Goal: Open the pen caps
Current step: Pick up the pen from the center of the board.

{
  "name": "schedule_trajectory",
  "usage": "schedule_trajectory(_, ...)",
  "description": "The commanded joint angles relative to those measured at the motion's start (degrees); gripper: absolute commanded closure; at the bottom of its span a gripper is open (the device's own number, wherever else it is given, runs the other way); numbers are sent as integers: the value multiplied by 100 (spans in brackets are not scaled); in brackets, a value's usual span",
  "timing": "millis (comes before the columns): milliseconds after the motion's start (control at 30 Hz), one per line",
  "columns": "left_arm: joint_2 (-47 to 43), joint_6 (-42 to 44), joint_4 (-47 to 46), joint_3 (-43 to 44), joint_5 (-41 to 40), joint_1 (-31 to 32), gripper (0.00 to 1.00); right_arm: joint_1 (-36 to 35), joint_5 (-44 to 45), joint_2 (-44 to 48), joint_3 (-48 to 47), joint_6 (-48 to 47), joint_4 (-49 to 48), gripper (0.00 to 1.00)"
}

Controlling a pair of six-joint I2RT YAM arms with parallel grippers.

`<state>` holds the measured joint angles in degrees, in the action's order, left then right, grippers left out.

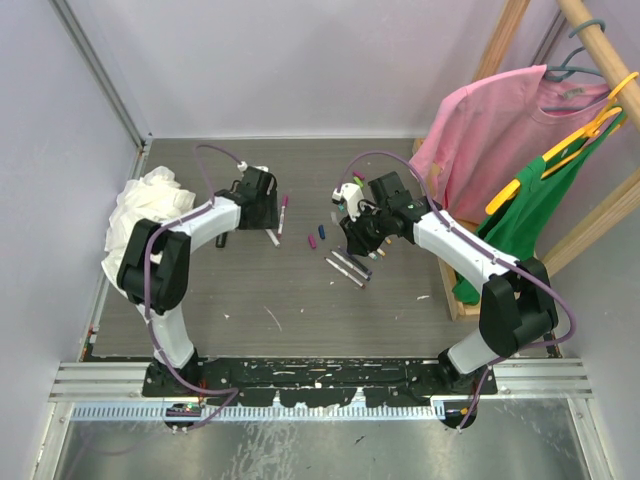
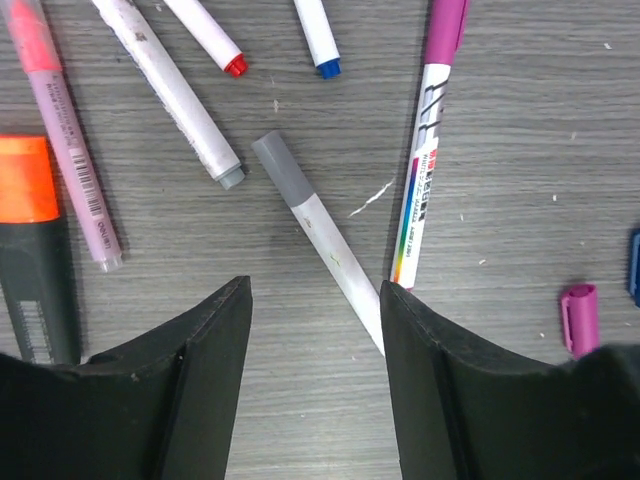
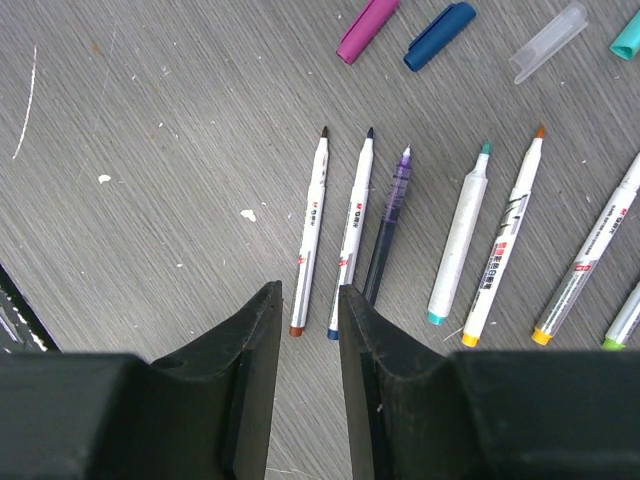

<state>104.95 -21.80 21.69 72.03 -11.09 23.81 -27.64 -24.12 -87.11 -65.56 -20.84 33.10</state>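
In the left wrist view my left gripper (image 2: 315, 285) stands open just above the table with nothing held. A grey-capped white pen (image 2: 300, 210) lies slanted ahead, its tail running under the right finger (image 2: 420, 360). Beside it lies a purple-capped pen (image 2: 430, 150), and a loose purple cap (image 2: 578, 318) sits at the right. My right gripper (image 3: 308, 290) is open by a narrow gap and holds nothing, over a row of uncapped pens (image 3: 352, 230). Loose pen caps, magenta (image 3: 367, 30), dark blue (image 3: 440, 22), clear (image 3: 548, 28), lie beyond them. From above, both grippers (image 1: 262, 220) (image 1: 355, 240) hover mid-table.
A white cloth (image 1: 150, 210) is bunched at the table's left edge. Pink (image 1: 490, 120) and green (image 1: 530, 210) shirts hang on a wooden rack at the right. Near the left gripper lie a pink highlighter (image 2: 60, 130), an orange highlighter (image 2: 30, 250) and red-tipped (image 2: 205, 35) and blue-tipped (image 2: 318, 40) pens.
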Motion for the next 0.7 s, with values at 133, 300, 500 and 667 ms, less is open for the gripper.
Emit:
schedule_trajectory(133, 543, -278, 206, 590, 195, -72, 57, 13, -110, 152, -3, -51, -49, 65)
schedule_trajectory(300, 721, -409, 290, 641, 134, -134, 59, 13, -120, 154, -7, -57, -49, 65)
schedule_trajectory(500, 738, -499, 234, 475, 189, -177, 71, 11, -123, 151, -9, -47, -47, 65)
schedule_trajectory(667, 723, -558, 189, 325, 246, -192, 78, 13, -134, 148, -5, -52, -40, 65)
